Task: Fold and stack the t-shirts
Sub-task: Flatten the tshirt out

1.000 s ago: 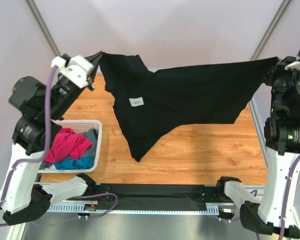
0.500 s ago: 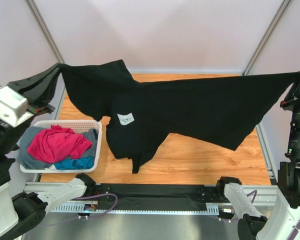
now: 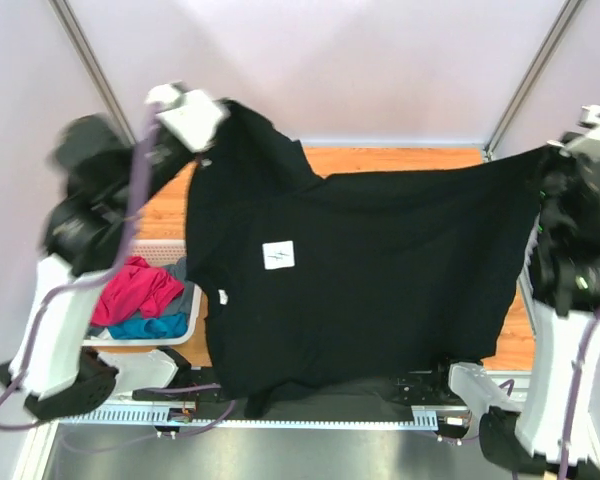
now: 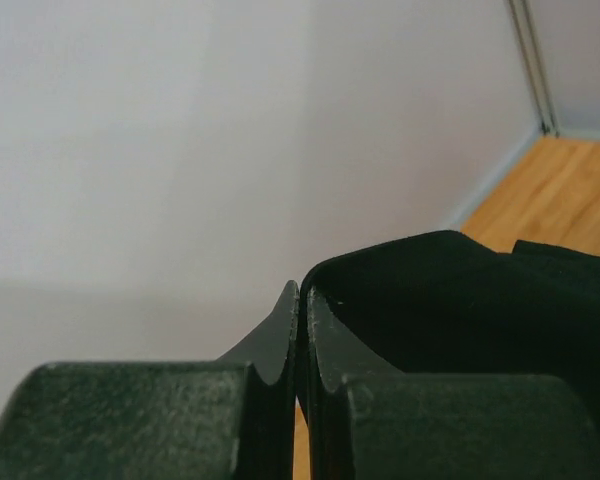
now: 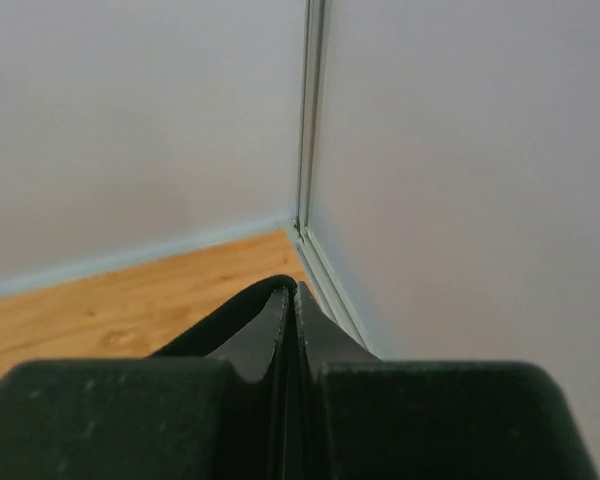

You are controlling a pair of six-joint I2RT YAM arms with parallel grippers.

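Note:
The large black t-shirt (image 3: 370,270) hangs spread in the air between my two arms, its white label (image 3: 278,254) facing the camera and its lower edge draped over the table's near rail. My left gripper (image 3: 212,118) is shut on its upper left corner; the left wrist view shows the jaws (image 4: 302,300) pinching black cloth (image 4: 460,300). My right gripper (image 3: 548,165) is shut on the upper right corner, cloth (image 5: 220,320) folded over the fingertips (image 5: 292,295). Magenta-pink (image 3: 135,290), bright blue (image 3: 145,326) and grey (image 3: 183,275) shirts lie in the basket.
The white slotted basket (image 3: 140,340) stands at the table's left side under the left arm. The wooden table (image 3: 400,160) shows behind the shirt, with walls and frame posts close on both sides. A black rail (image 3: 380,400) runs along the near edge.
Both arms have swung the black shirt toward the near edge. It was a stretched, hanging band; now it hangs broad and flat, covering most of the table. Left arm moved inward.

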